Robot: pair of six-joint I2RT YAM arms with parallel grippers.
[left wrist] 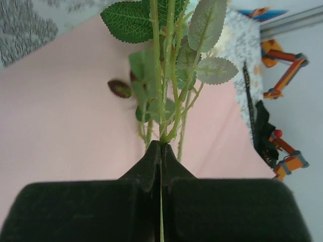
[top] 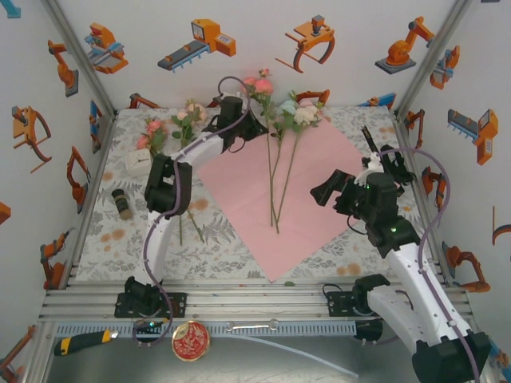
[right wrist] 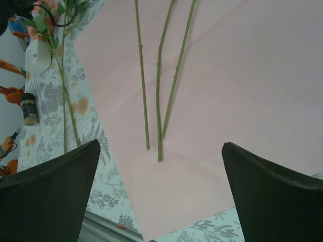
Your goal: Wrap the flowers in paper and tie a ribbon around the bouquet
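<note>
The paper (top: 263, 203) lies flat, pink face up, turned like a diamond in the middle of the table. Three long green stems (right wrist: 160, 101) of the flowers lie along it, with cream and pink blooms (top: 303, 113) at the far corner. My left gripper (left wrist: 161, 143) is shut on one thin green stem just below its leaves (left wrist: 214, 68); that flower's pink blooms (top: 260, 84) rise behind the gripper (top: 249, 121). My right gripper (right wrist: 160, 146) hovers open over the paper's near right part (top: 323, 191), nothing between its fingers. A black ribbon (top: 370, 144) lies at the back right.
More pink and cream flowers (top: 153, 130) lie on the printed tablecloth at the back left, their stems running toward me. A small jar (top: 121, 202) and a white object (top: 138, 162) sit at the left. A yellow-handled tool (top: 84, 341) and a red disc (top: 190, 341) lie by the front rail.
</note>
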